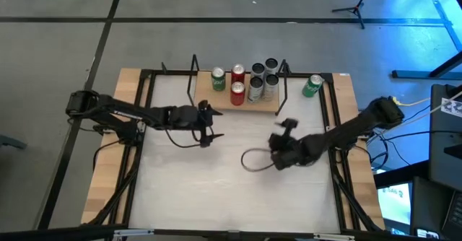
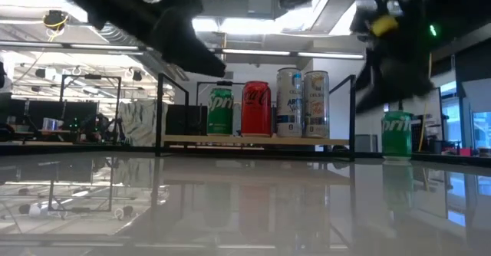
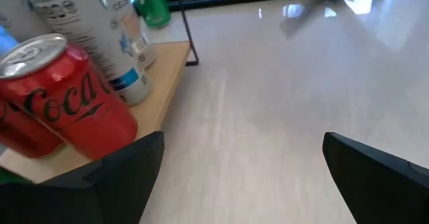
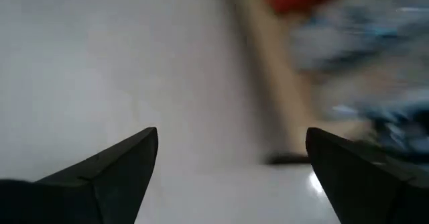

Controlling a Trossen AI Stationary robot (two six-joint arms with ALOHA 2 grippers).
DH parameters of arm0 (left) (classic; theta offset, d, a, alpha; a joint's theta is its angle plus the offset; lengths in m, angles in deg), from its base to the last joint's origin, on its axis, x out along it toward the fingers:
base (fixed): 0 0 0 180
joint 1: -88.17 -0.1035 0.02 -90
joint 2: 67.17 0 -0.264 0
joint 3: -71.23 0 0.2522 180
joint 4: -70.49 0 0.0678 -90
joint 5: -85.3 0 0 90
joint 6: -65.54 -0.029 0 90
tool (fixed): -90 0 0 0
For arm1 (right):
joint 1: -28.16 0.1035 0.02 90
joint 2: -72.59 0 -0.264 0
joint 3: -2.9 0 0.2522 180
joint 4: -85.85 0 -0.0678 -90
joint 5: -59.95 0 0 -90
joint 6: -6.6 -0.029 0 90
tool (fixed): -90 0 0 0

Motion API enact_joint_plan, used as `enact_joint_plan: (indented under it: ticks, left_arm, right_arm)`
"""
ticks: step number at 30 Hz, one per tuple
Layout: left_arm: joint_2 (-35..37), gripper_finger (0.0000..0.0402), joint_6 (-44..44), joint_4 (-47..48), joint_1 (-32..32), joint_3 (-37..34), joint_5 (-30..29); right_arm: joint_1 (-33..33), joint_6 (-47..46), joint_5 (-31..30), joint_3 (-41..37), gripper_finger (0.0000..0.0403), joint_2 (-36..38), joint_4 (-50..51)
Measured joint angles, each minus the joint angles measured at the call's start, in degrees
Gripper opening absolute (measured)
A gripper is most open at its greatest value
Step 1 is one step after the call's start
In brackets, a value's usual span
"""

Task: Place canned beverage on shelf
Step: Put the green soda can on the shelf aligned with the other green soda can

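The shelf [image 1: 216, 99], a light-wood board in a black rod frame, stands at the table's far middle. On it stand several cans: a green one [image 1: 218, 79], two red ones [image 1: 237, 73] and silver ones [image 1: 255, 86]. Another green can [image 1: 312, 85] stands upright on the table just right of the shelf, also seen in the low view [image 2: 397, 135]. My left gripper [image 1: 215, 124] hovers open in front of the shelf's left part. My right gripper [image 1: 287, 125] hovers open in front of its right end. Both are empty in their wrist views [image 3: 241, 170] [image 4: 231, 163].
A loop of dark cable [image 1: 253, 160] hangs from my right gripper. Black frame rails [image 1: 148, 97] run along the table's sides. The near half of the table [image 1: 216, 198] is bare white surface.
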Motion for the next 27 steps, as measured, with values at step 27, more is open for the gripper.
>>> enact_joint_plan:
  ticks: [27]
  left_arm:
    - [-0.02,0.0396,1.36,-7.37,0.84,-9.12,0.14]
  right_arm:
    - [-59.42,2.22,14.52,34.91,0.0376,4.85,45.40]
